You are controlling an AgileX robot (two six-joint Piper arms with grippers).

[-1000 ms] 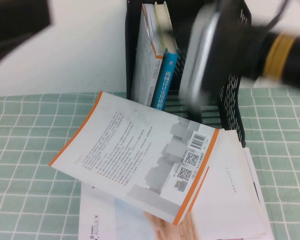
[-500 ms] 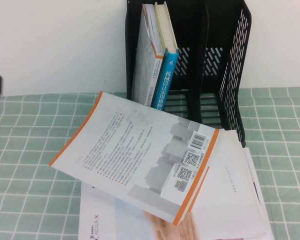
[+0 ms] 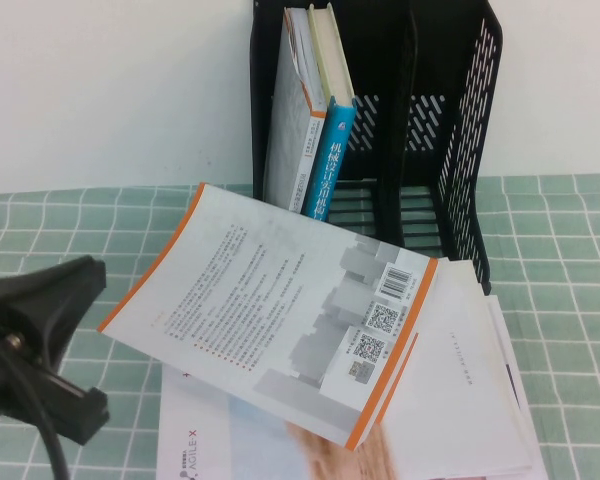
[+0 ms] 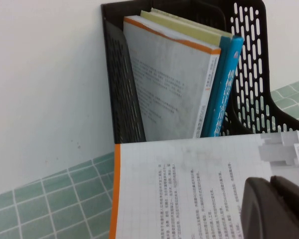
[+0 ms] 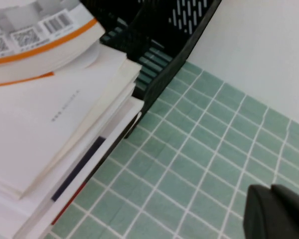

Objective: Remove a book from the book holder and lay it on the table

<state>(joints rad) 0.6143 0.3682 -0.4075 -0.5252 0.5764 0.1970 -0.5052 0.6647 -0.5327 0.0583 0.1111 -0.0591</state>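
Note:
The book (image 3: 280, 310) lies back cover up, barcode and QR codes showing, on a pile of booklets in front of the book holder (image 3: 450, 150). It rests free; no gripper holds it. My left arm (image 3: 40, 340) is low at the table's front left. The left gripper (image 4: 270, 195) is shut and empty, hovering to the left of the book. My right gripper (image 5: 270, 199) is shut and empty above the green cloth (image 5: 199, 149), to the right of the pile and the holder's corner (image 5: 154, 45). It is out of the high view.
The holder's left compartment holds a second orange-edged book (image 3: 292, 120) and a blue-spined book (image 3: 325, 160); the other compartments look empty. The booklet pile (image 3: 460, 380) reaches the front edge. Grid cloth of the table (image 3: 60, 220) lies on both sides. A white wall stands behind.
The right arm, blurred in front of the holder a second ago, has pulled out of the high view. The left arm has dropped into view at the lower left. The book has not moved.

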